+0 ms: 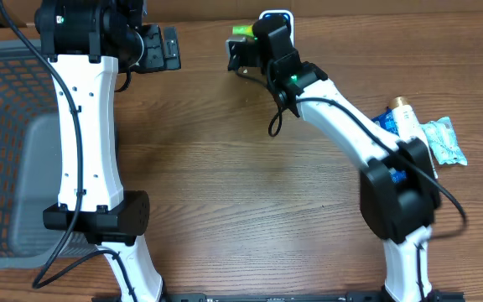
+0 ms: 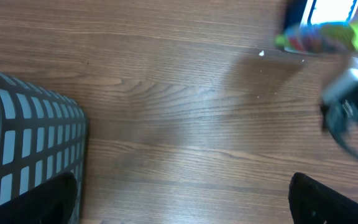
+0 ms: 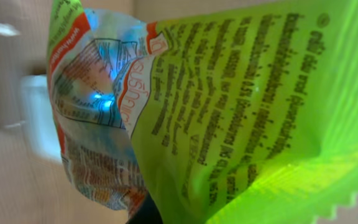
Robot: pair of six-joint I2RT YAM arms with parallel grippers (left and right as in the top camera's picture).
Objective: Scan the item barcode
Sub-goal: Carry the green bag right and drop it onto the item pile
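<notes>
The item is a green snack packet (image 3: 229, 118) with printed text, and it fills the right wrist view with blue light glinting on its crumpled left part. My right gripper (image 1: 240, 44) is shut on it at the back of the table, holding it just left of the lit scanner (image 1: 276, 17). Only one dark fingertip (image 3: 145, 215) shows below the packet. From the left wrist view the packet (image 2: 322, 37) and the scanner (image 2: 328, 9) sit at the top right. My left gripper (image 1: 171, 46) hangs open and holds nothing, left of the packet.
A grey mesh basket (image 1: 7, 151) takes up the table's left side, its corner (image 2: 30, 143) close to my left fingers. At the right edge lie a bottle (image 1: 405, 113) and a light teal packet (image 1: 443, 143) beside the right arm.
</notes>
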